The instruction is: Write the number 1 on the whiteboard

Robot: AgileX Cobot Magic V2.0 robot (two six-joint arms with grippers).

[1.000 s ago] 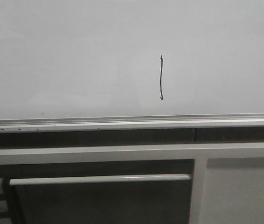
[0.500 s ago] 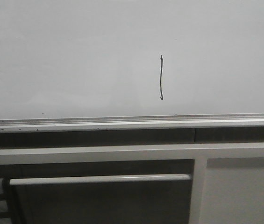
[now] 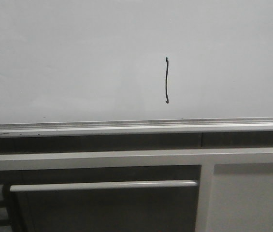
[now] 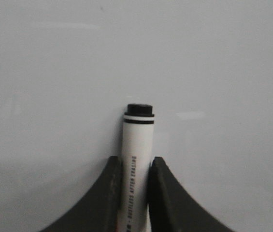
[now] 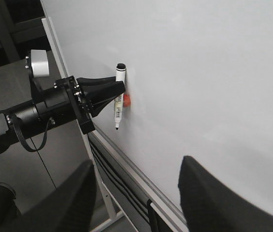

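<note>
While the number 1 (image 3: 166, 80) is seen drawn right of centre on the whiteboard (image 3: 68, 63), above the silver tray rail (image 3: 126, 126), a white marker (image 4: 136, 159) is pinched between the fingers of the left gripper (image 4: 135, 169). The right gripper (image 5: 136, 193) is spread wide with nothing held, facing the board.
</note>
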